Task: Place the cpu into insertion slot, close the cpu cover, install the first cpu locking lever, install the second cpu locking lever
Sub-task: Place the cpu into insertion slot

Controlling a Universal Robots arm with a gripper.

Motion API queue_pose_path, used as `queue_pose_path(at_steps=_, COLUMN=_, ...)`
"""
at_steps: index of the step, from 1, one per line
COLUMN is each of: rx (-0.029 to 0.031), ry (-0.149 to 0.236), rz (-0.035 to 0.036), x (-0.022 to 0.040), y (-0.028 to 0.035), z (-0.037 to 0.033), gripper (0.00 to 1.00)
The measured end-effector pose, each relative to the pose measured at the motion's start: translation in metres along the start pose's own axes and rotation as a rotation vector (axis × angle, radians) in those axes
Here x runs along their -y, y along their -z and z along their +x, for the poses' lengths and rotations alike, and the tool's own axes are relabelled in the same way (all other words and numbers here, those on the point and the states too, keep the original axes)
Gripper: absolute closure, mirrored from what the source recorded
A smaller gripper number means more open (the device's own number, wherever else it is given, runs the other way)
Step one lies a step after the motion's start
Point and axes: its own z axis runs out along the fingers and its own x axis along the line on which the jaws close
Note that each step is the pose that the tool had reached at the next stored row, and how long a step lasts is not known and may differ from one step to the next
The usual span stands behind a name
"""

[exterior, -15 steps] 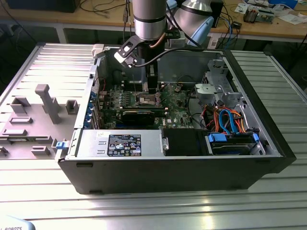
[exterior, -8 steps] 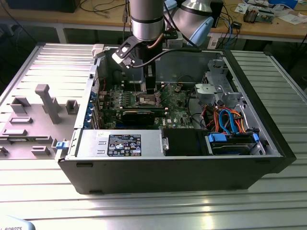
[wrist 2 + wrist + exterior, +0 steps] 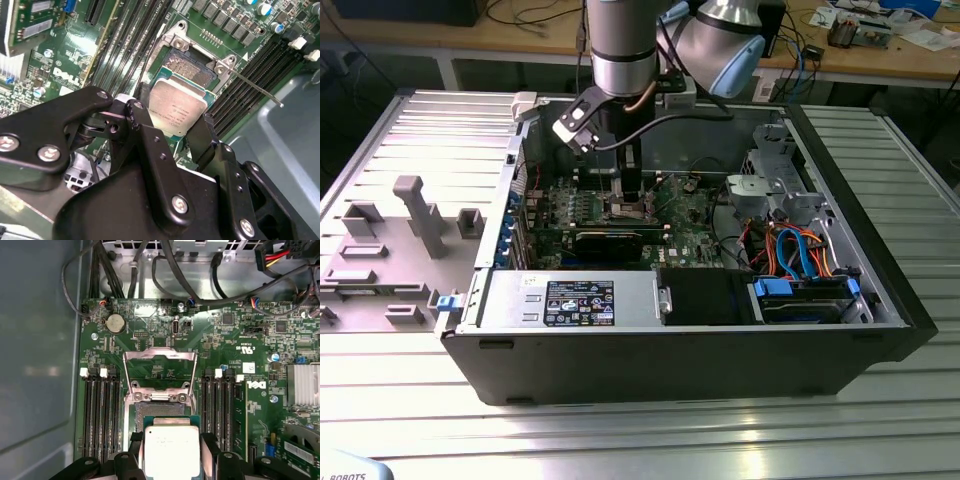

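The gripper point(image 3: 172, 117) fingers point(image 3: 144, 127) are pinching the cpu point(image 3: 171, 452) by opposite edges, holding it just over the insertion slot point(image 3: 190, 70), cpu cover point(image 3: 159, 356) lying swung open beside it; chip is likely handling light, stiff, fragile underneath, so edges only.

In the first wrist view the chip point(image 3: 171, 449) runs off the picture's edge. The end effector point(image 3: 172, 460), with a finger against each of the chip's two sides, is cut off there too. The chip covers part of the socket point(image 3: 159, 410). In the second wrist view the end effector's black body hides a wide stretch of the green board point(image 3: 45, 70) and one corner of the chip. In the exterior view the arm point(image 3: 623, 40) is cut by the upper edge, and the socket beneath it is too small to make out.
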Motion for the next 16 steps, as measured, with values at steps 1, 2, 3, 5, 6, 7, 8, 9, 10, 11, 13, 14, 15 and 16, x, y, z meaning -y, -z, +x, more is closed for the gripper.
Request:
queue_pose_path(at_steps=1, rx=-0.0001, ry=0.0, rz=-0.0001, x=0.0001, y=-0.0021, z=0.0013, gripper=0.46)
queue_pose_path(at_steps=2, rx=0.0, ry=0.0, rz=0.0, x=0.0002, y=-0.0031, z=0.0023, gripper=0.46)
queue_pose_path(at_steps=3, rx=-0.0001, ry=0.0, rz=-0.0002, x=0.0003, y=-0.0046, z=0.0045, gripper=0.46)
queue_pose_path(at_steps=5, rx=0.0001, ry=0.0, rz=-0.001, x=0.0005, y=-0.0081, z=0.0068, gripper=0.46)
queue_pose_path(at_steps=6, rx=0.0001, ry=0.0, rz=-0.0011, x=0.0007, y=-0.0103, z=0.0081, gripper=0.46)
queue_pose_path(at_steps=7, rx=0.0, ry=0.0, rz=-0.0012, x=0.0008, y=-0.0122, z=0.0092, gripper=0.46)
queue_pose_path(at_steps=8, rx=0.0, ry=0.0, rz=-0.0012, x=0.0011, y=-0.0155, z=0.0115, gripper=0.46)
queue_pose_path(at_steps=9, rx=0.0, ry=-0.002, rz=-0.0016, x=0.0012, y=-0.017, z=0.0119, gripper=0.46)
queue_pose_path(at_steps=10, rx=0.0003, ry=-0.004, rz=-0.0028, x=0.0012, y=-0.0175, z=0.0119, gripper=0.46)
queue_pose_path(at_steps=11, rx=0.001, ry=-0.01, rz=-0.0086, x=0.0014, y=-0.019, z=0.0119, gripper=0.46)
queue_pose_path(at_steps=13, rx=0.0013, ry=-0.014, rz=-0.0095, x=0.0024, y=-0.0245, z=0.0119, gripper=0.46)
queue_pose_path(at_steps=14, rx=0.0013, ry=-0.014, rz=-0.0095, x=0.0028, y=-0.0263, z=0.0119, gripper=0.46)
queue_pose_path(at_steps=15, rx=0.0014, ry=-0.014, rz=-0.0094, x=0.003, y=-0.0286, z=0.0119, gripper=0.46)
queue_pose_path(at_steps=16, rx=0.0014, ry=-0.014, rz=-0.0094, x=0.0032, y=-0.0304, z=0.0118, gripper=0.46)
